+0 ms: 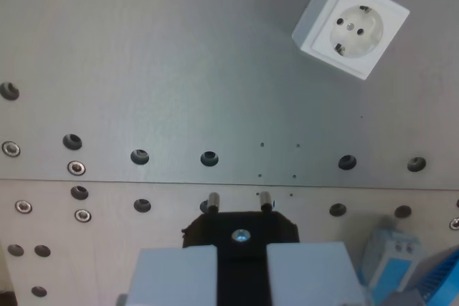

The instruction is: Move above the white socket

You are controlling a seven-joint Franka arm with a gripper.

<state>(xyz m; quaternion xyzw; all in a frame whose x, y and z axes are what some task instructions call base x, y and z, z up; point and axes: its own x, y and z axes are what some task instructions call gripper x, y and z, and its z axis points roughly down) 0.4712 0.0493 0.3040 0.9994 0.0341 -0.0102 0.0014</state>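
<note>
The white socket (350, 24) is a square box with a round recessed face, lying tilted on the grey metal plate at the upper right of the wrist view. My gripper (241, 263) is at the bottom centre, its two pale fingers (176, 274) shut on a black plug (241, 228). The plug's two metal pins (239, 201) point away from me, toward the plate. The socket lies well above and to the right of the plug, with bare plate between them.
The grey plate (179, 69) carries a row of round holes (209, 158) and several screws (77, 168) along a seam across the middle. A blue module (391, 252) sits at the bottom right corner, beside my right finger.
</note>
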